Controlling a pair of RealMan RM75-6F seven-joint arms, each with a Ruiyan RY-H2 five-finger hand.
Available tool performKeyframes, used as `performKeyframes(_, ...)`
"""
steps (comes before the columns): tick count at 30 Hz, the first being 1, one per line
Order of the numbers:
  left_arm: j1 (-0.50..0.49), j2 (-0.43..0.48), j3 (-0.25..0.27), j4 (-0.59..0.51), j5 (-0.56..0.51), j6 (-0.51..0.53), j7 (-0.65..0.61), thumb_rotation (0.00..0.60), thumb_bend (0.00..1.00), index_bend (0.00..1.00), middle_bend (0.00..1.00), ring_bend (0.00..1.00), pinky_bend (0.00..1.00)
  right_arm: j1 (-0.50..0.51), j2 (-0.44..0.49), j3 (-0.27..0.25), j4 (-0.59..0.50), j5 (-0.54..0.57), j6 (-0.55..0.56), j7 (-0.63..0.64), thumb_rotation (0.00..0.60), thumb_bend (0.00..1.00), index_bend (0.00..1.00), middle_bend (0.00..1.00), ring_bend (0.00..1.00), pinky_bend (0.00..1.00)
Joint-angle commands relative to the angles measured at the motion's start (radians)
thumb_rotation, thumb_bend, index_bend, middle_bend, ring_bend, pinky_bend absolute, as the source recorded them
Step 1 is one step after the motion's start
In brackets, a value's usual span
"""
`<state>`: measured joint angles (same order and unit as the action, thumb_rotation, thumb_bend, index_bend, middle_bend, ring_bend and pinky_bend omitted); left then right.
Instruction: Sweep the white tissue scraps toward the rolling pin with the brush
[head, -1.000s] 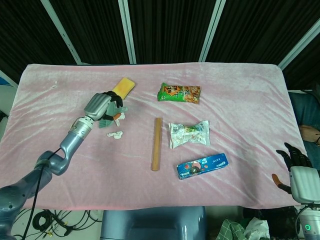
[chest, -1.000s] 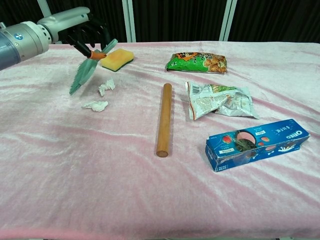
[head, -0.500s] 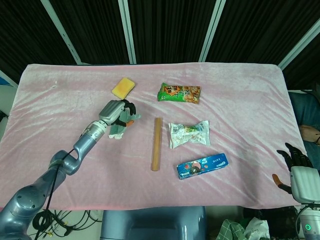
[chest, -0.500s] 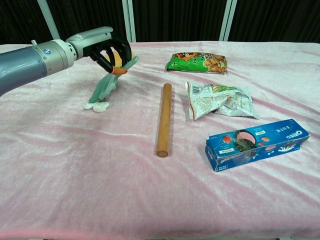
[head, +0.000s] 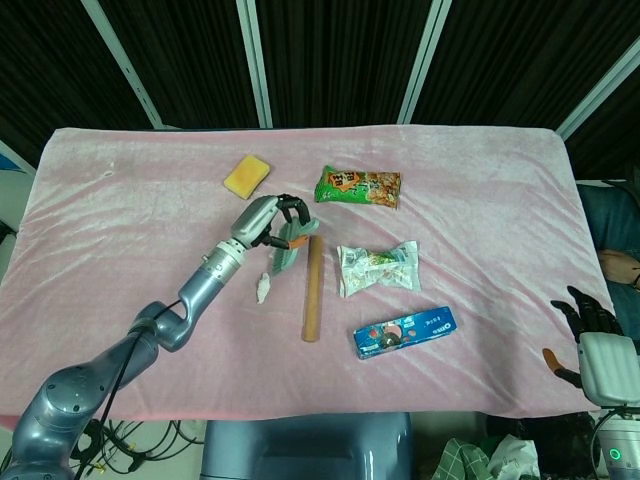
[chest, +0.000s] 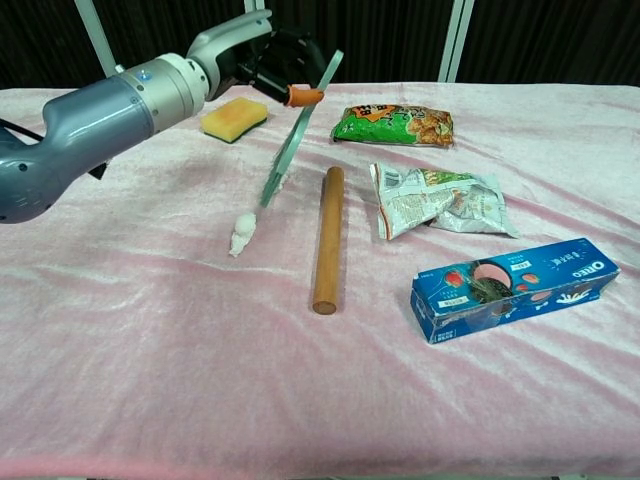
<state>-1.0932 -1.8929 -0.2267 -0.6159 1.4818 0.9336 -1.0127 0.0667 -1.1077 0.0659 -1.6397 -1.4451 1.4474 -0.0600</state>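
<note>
Left hand (chest: 268, 55) grips the green brush (chest: 290, 135), its bristles tilted down beside the white tissue scraps (chest: 242, 232), which lie bunched just left of the rolling pin (chest: 327, 238) on the pink cloth. Right hand (head: 592, 325) rests open at the table's edge. A stroke lifted too high could skip over the scraps; one too hard could roll the pin away.
</note>
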Motion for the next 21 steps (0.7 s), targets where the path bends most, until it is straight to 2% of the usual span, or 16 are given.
performKeyframes(1,-0.014,0.02,-0.062,-0.095,-0.04,0.053,-0.01,0.6,0.42,0.65,0.68,0.32,0.47,0.0,0.0,0.0,0.0,0.001,0.0,0.0,0.6,0.18,0.23,0.08,0.11,0.19)
performKeyframes(4,-0.002,0.062,-0.082,-0.2,-0.05,0.078,-0.013,0.6,0.42,0.65,0.68,0.32,0.47,-0.001,0.001,0.001,0.0,0.002,0.001,0.002,0.6,0.18,0.23,0.08,0.11,0.19)
performKeyframes(9,0.035,0.149,-0.061,-0.32,-0.042,0.096,0.085,0.6,0.42,0.65,0.69,0.32,0.47,-0.001,0.001,-0.002,0.0,-0.004,0.001,0.001,0.6,0.18,0.23,0.08,0.11,0.19)
performKeyframes(14,0.091,0.249,-0.023,-0.415,-0.036,0.11,0.222,0.6,0.42,0.65,0.68,0.32,0.47,-0.001,0.001,-0.003,0.0,-0.007,0.002,-0.002,0.6,0.18,0.23,0.09,0.11,0.19)
performKeyframes(18,0.134,0.347,0.023,-0.503,-0.046,0.063,0.291,0.6,0.42,0.65,0.69,0.32,0.47,-0.001,0.0,-0.003,-0.002,-0.007,0.002,-0.003,0.6,0.18,0.23,0.08,0.11,0.19)
performKeyframes(21,0.154,0.385,0.055,-0.539,-0.055,0.023,0.334,0.6,0.42,0.64,0.68,0.32,0.47,-0.001,0.0,-0.003,-0.003,-0.006,0.001,-0.003,0.6,0.18,0.23,0.08,0.11,0.19)
